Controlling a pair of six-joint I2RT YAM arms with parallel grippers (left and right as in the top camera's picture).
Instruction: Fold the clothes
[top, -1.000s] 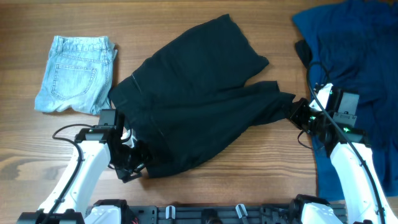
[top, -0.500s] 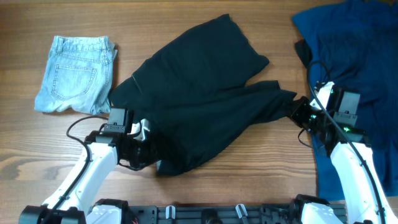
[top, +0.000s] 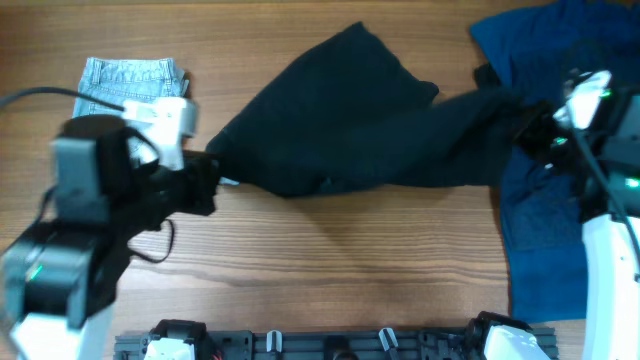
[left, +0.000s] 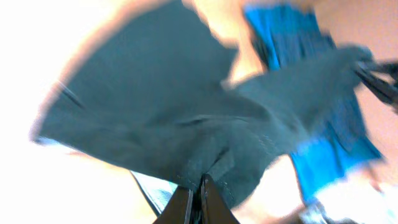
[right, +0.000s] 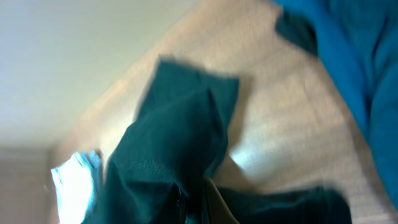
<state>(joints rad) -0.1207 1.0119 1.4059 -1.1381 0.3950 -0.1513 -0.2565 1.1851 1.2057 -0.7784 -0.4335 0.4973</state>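
Both arms are up now, black shorts (top: 350, 120) lifted, stretched creased from 9 to 3 o'clock; left gripper (top: 212, 180) and right gripper (top: 535, 122) pinch its ends tight.

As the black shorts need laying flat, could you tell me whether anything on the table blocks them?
Nothing visible does: the wood in front of the black shorts is bare. The denim shorts lie far left, the blue garment along the right edge. The left claw and right claw each grip them.

Three garments (top: 340, 110) (top: 125, 75) (top: 560, 50), two pincers (top: 212, 181) (top: 532, 126), one table (top: 350, 265)
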